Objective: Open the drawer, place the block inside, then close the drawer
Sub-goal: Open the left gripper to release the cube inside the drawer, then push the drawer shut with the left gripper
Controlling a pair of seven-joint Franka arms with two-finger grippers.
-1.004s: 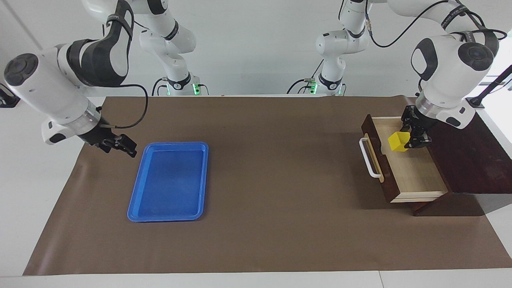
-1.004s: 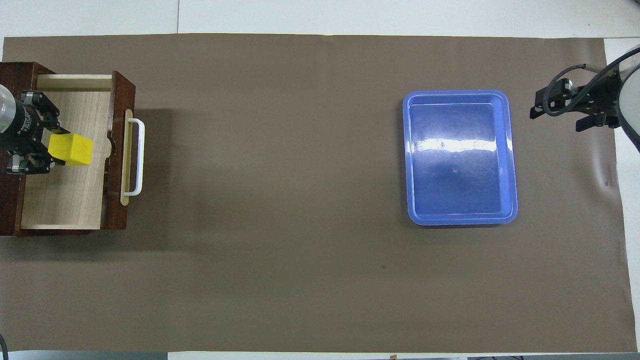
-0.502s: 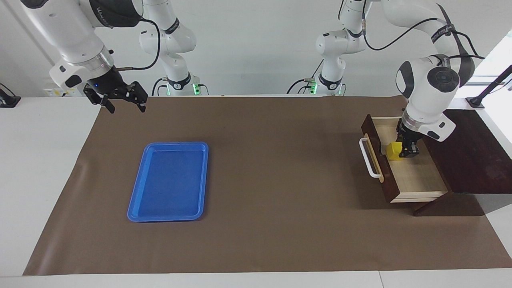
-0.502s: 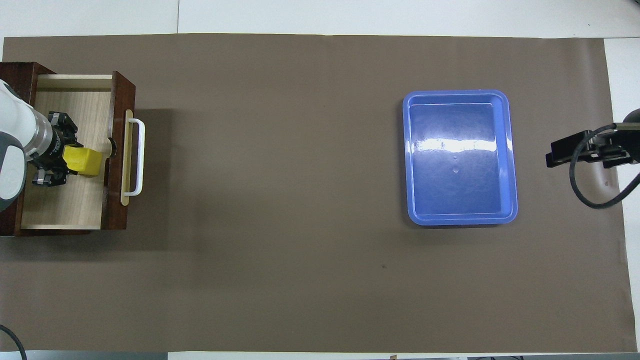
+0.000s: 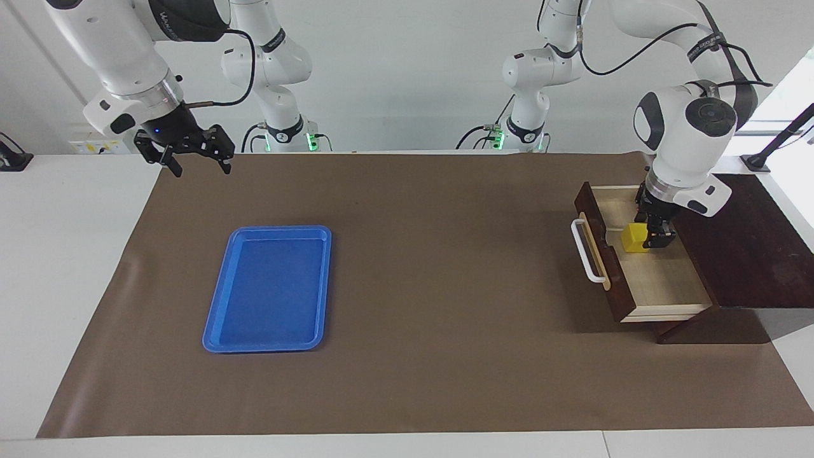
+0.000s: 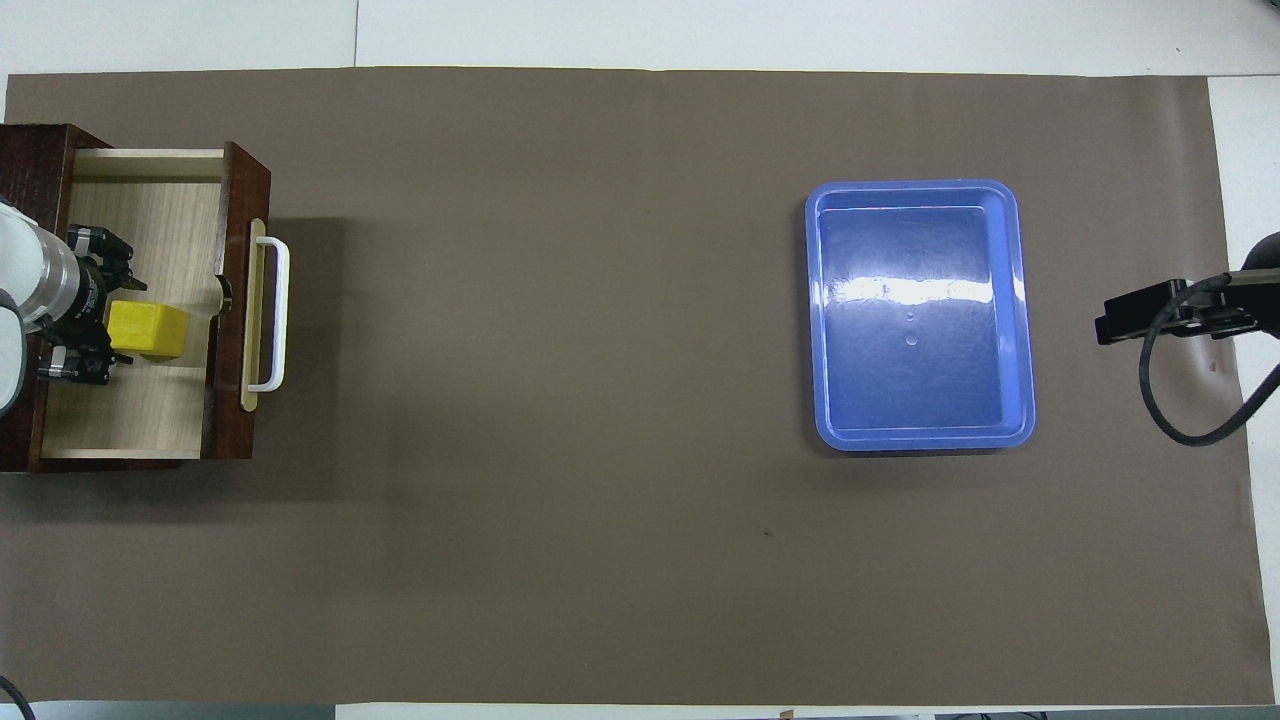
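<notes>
The drawer (image 5: 661, 280) of the dark brown box stands pulled open at the left arm's end of the table, its white bar handle (image 5: 588, 254) facing the table's middle. The yellow block (image 5: 634, 237) is low inside the drawer, on or just above its pale floor. My left gripper (image 5: 654, 238) reaches down into the drawer and is opening around the block. In the overhead view the block (image 6: 147, 330) shows at the tips of the left gripper (image 6: 100, 330), inside the drawer (image 6: 130, 410). My right gripper (image 5: 184, 151) is open and empty, raised over the mat's edge at the right arm's end.
A flat blue tray (image 5: 270, 286) lies empty on the brown mat toward the right arm's end; it also shows in the overhead view (image 6: 920, 310). The dark box top (image 5: 750, 254) rises beside the drawer.
My left gripper has lowered the block into the drawer and shifted it slightly across the drawer. My right arm lifted away from beside the tray and now hangs nearly still.
</notes>
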